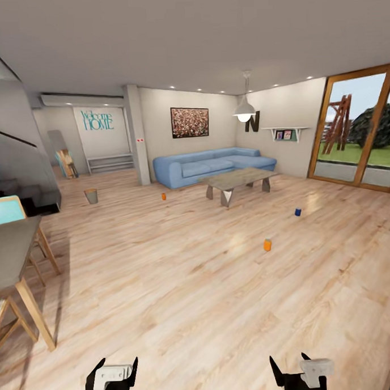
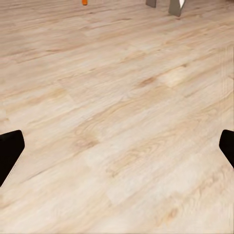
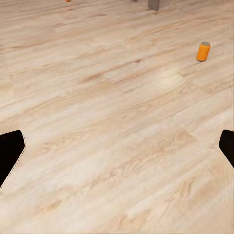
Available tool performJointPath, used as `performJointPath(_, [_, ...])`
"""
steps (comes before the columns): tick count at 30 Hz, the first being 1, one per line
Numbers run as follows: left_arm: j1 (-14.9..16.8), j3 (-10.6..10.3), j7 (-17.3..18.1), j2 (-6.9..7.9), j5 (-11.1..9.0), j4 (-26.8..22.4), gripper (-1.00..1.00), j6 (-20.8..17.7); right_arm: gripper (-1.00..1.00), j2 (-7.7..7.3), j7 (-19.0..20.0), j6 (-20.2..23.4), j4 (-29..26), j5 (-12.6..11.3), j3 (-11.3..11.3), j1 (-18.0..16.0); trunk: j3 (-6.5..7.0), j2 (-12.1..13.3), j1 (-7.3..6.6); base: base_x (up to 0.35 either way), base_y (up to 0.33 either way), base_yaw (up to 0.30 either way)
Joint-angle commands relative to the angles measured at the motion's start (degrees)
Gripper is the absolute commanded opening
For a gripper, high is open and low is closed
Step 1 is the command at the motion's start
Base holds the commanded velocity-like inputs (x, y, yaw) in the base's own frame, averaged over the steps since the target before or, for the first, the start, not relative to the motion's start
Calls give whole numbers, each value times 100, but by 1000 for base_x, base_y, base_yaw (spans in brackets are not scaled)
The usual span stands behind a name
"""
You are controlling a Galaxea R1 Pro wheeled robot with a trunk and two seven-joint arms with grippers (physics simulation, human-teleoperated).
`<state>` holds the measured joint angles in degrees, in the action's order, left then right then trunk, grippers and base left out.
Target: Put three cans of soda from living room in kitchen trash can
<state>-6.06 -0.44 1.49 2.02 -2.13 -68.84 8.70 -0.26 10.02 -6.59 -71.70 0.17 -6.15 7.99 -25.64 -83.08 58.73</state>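
Three soda cans stand on the wood floor of the living room: an orange can (image 1: 267, 245) nearest me on the right, a dark blue can (image 1: 298, 212) farther right, and a second orange can (image 1: 164, 196) near the sofa. The nearest orange can also shows in the right wrist view (image 3: 203, 51); the far orange one peeks in at the edge of the left wrist view (image 2: 84, 2). The trash can (image 1: 91, 196) stands on the floor at the far left. My left gripper (image 1: 112, 375) and right gripper (image 1: 298, 372) hang low, both open and empty.
A blue sofa (image 1: 213, 164) and a low table (image 1: 237, 183) stand at the back. A wooden table with chairs (image 1: 16, 265) is close on my left. A large glass door (image 1: 359, 131) is at the right. Open floor lies between me and the cans.
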Motion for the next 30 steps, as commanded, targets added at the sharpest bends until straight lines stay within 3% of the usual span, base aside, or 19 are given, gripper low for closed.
performJointPath(1, [0, 0, 0, 0, 1, -1, 100, 0, 100, 0, 0, 0, 3, 0, 0, 0, 0, 0, 0, 268, 0, 248])
performJointPath(15, [0, 0, 0, 0, 9, 2, 100, 0, 100, 0, 0, 0, 7, 1, 0, 0, 0, 0, 0, 264, 0, 241])
performJointPath(30, [0, 0, 0, 0, 10, 2, 100, 0, 100, 0, 0, 0, 7, -6, 8, -1, -47, 0, 0, 261, 0, 44])
